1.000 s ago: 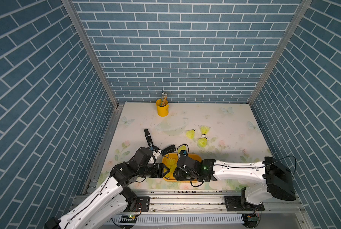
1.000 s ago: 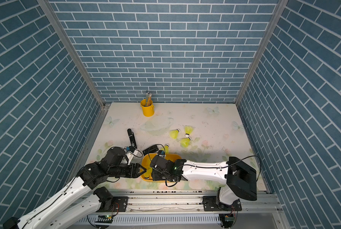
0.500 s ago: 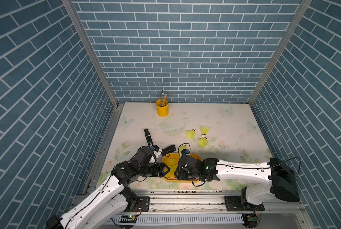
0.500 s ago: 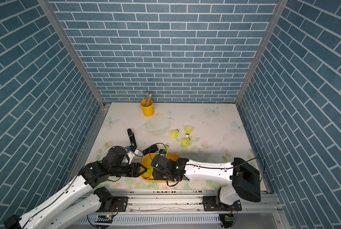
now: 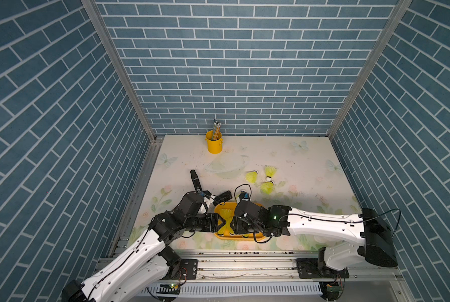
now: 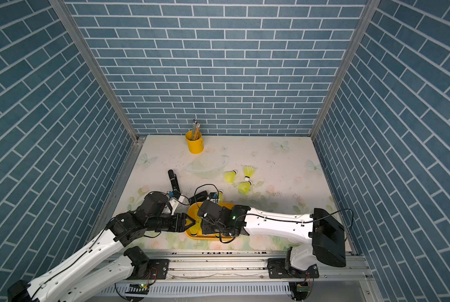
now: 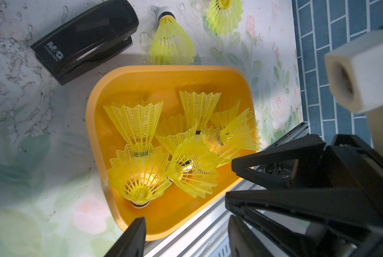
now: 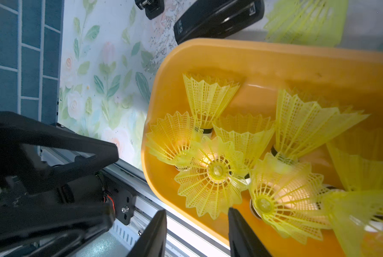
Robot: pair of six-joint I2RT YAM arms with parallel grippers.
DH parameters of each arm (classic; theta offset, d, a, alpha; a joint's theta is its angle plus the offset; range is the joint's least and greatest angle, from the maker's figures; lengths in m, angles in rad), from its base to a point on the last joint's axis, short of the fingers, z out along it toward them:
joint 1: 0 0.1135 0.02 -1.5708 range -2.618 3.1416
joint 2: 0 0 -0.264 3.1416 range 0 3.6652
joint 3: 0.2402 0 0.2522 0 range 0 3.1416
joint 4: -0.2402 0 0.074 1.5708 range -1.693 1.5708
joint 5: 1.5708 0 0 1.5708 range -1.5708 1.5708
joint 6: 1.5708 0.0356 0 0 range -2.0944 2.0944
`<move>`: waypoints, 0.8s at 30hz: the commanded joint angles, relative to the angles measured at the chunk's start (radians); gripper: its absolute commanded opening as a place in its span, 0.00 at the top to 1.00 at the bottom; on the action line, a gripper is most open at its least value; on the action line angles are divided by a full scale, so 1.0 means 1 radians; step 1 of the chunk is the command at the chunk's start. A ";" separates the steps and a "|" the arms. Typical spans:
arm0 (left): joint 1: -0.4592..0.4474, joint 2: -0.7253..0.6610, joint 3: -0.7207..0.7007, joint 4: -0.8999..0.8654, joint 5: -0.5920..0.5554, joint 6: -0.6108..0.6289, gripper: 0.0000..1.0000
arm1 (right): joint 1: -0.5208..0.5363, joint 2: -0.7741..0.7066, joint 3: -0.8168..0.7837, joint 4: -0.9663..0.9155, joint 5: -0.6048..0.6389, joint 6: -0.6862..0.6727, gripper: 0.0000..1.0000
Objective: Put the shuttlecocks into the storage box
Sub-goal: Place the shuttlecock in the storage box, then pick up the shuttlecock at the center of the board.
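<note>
Most of the shuttlecocks (image 7: 139, 184) lay heaped in the orange tray (image 7: 163, 71), their skirts overlapping, some standing on their tips and some on their sides. The tray sat at the near edge of the bench (image 5: 310, 162), close to the rail. One more shuttlecock (image 7: 170, 44) lay on the bench just beyond the tray's far rim, beside a black stapler (image 7: 86, 37). Three other shuttlecocks (image 5: 267, 187) lay close together farther back, well apart from the tray.

My right pincer (image 8: 197, 210) hung over the tray's near rim at its left end, fingers spread and grasping nothing. My left pincer (image 8: 114, 182) faced it from over that end, also spread and empty. The two were near each other but not touching. A yellow bucket of pencils (image 5: 214, 143) stood by the back wall.
</note>
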 commanded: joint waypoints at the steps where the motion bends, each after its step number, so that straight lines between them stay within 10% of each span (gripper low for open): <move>1: -0.005 0.015 0.043 0.034 -0.013 0.001 0.35 | -0.029 -0.026 0.062 -0.075 0.063 -0.089 0.52; 18: 0.000 0.233 0.198 0.141 -0.065 0.050 0.34 | -0.450 -0.027 0.233 -0.146 0.075 -0.970 0.49; 24: 0.027 0.314 0.234 0.168 -0.089 0.075 0.34 | -0.585 -0.023 0.127 0.011 -0.108 -1.300 0.45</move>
